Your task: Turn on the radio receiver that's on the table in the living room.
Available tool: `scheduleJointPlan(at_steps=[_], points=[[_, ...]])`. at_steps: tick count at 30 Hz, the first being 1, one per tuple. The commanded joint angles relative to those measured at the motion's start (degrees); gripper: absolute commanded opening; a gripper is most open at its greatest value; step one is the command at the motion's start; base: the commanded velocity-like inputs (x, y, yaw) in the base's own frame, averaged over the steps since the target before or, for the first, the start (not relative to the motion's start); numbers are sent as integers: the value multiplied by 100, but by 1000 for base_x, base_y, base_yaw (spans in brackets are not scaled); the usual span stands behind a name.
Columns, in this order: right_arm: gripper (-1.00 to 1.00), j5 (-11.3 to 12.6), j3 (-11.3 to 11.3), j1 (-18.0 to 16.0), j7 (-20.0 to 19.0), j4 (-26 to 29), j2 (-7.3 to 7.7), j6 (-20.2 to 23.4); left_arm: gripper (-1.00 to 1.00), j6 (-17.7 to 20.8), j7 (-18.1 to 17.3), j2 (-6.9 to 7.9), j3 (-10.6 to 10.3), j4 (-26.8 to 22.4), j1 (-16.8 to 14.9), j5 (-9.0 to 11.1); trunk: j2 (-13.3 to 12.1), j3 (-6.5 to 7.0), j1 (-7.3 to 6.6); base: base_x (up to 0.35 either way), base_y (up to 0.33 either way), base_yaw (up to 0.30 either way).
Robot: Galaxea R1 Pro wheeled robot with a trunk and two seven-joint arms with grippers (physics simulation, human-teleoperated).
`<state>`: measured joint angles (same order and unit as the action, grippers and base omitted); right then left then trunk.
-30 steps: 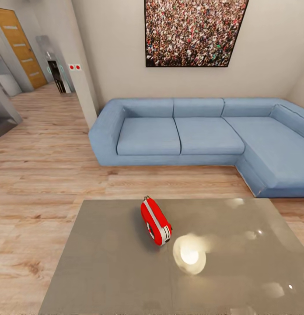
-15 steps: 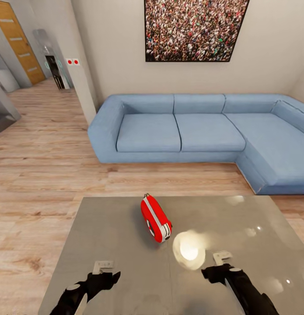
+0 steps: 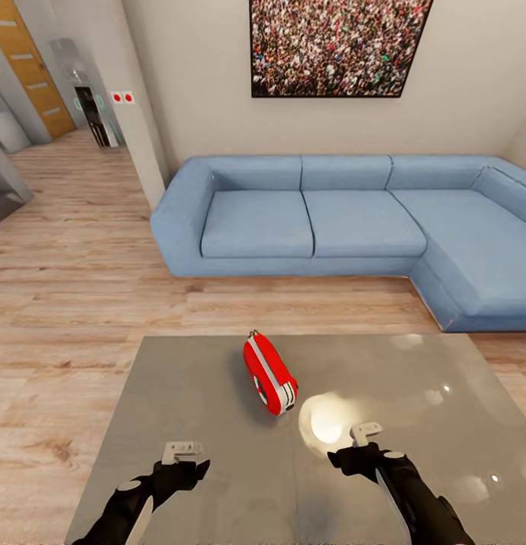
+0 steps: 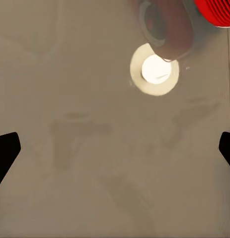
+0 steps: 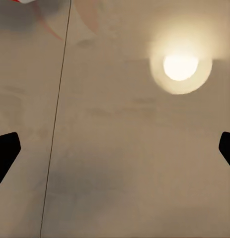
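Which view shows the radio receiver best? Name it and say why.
The head view: the whole radio receiver stands on edge on the table, beyond both tools. The left wrist view catches just a red corner plus its reflection; the right wrist view catches only a sliver at the frame edge.

The radio receiver (image 3: 269,375) is bright red with a white-grey band round its edge. The tabletop (image 3: 217,409) is glossy grey and carries a pale yellow-white light reflection (image 3: 327,424). The sofa (image 3: 315,227) is light blue, the floor (image 3: 73,288) light wood planks, the wall (image 3: 202,91) beige. The picture (image 3: 338,47) shows a many-coloured crowd in a black frame. Both arms are black.
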<state>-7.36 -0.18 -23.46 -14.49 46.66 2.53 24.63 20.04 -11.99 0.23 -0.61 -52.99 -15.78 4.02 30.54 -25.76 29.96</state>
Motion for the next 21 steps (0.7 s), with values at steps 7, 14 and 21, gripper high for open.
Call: scheduleJointPlan(at_steps=[7, 14, 21], points=[[100, -15, 0, 0, 146, 5, 1, -2, 100, -17, -6, 61, 19, 64, -2, -158, 0, -65, 0, 0, 0, 0], [100, -24, 0, 0, 172, 11, -2, -9, 100, -8, -5, 35, 27, 36, -3, -215, 0, -130, 0, 0, 0, 0], [100, -28, 3, 0, 162, 189, 1, -3, 100, 7, -41, 1, 26, -136, -4, -189, 0, -196, 0, 0, 0, 0]])
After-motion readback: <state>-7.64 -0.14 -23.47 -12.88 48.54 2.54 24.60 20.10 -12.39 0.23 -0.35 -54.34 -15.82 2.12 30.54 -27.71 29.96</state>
